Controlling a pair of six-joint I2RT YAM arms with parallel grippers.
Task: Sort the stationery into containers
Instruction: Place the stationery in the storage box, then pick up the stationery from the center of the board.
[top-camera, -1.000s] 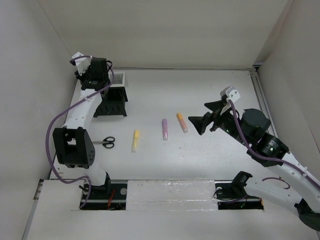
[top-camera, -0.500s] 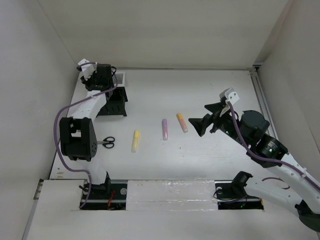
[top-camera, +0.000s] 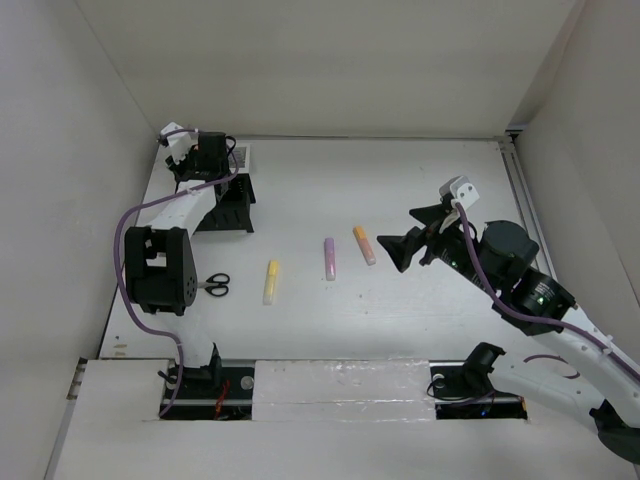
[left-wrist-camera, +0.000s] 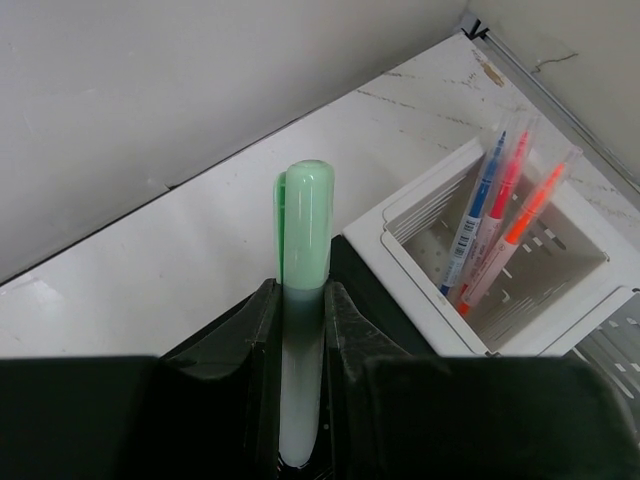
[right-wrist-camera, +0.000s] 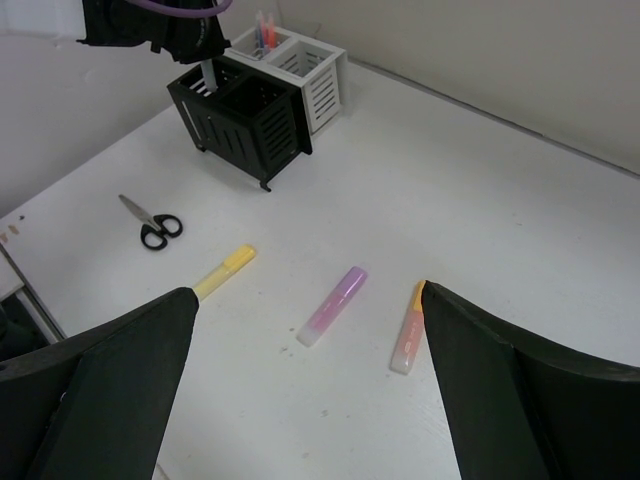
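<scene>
Pinching a green marker (left-wrist-camera: 304, 240) tight between the two fingers of the left hand (left-wrist-camera: 303, 300). Holding it straight up, green end on top, pale end down. Reaching to the far left corner of the counter (right-wrist-camera: 480, 180), right over the black mesh organiser (right-wrist-camera: 245, 125). Pale tip down at the mouth of one of its two boxes; hard to tell if inside or just above.

Right behind the black one, the white organiser (left-wrist-camera: 400, 205). In one of its boxes, a blue pen (left-wrist-camera: 470, 225), a red pen (left-wrist-camera: 508, 175) and an orange pen (left-wrist-camera: 525, 215), leaning together.

Holding the right hand (right-wrist-camera: 307, 300) wide apart, with nothing in it, up in the air over the middle of the counter. Down below, lying flat in a row and not touching: a yellow marker (right-wrist-camera: 225, 272), a purple marker (right-wrist-camera: 333, 306) and an orange marker (right-wrist-camera: 408, 340). Further left, past the yellow one, black-handled scissors (right-wrist-camera: 148, 222), blades together, near the front of the black organiser.
</scene>
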